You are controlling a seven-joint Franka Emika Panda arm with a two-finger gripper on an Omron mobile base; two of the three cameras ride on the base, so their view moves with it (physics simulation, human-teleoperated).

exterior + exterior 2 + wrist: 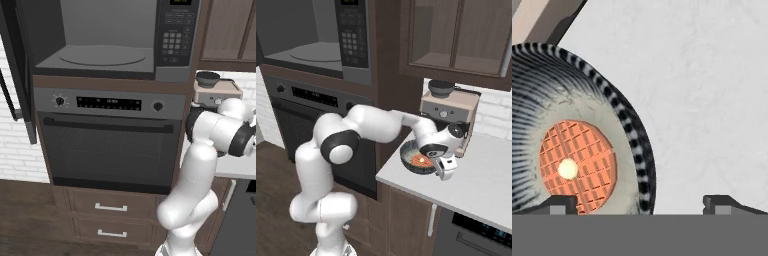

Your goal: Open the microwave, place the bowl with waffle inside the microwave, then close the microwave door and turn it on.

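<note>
The microwave [105,37] stands with its cavity exposed and the glass turntable [102,56] bare. The microwave door [17,70] is swung out to the left, seen nearly edge-on. To the right, on the white counter, sits the bowl [411,157], dark with fine stripes, holding the orange waffle [421,161]. My gripper [442,172] hangs open just above the bowl's right rim, pointing down. In the hand view the bowl [587,95] and waffle [577,162] lie at the left, and the gripper [639,204] has one fingertip over the bowl's inside and the other over bare counter.
A wall oven [110,145] with knobs and a bar handle sits under the microwave, with two drawers [111,207] below it. A beige espresso machine [448,112] stands right behind the bowl. The counter [481,185] runs on to the right beneath an upper cabinet [456,35].
</note>
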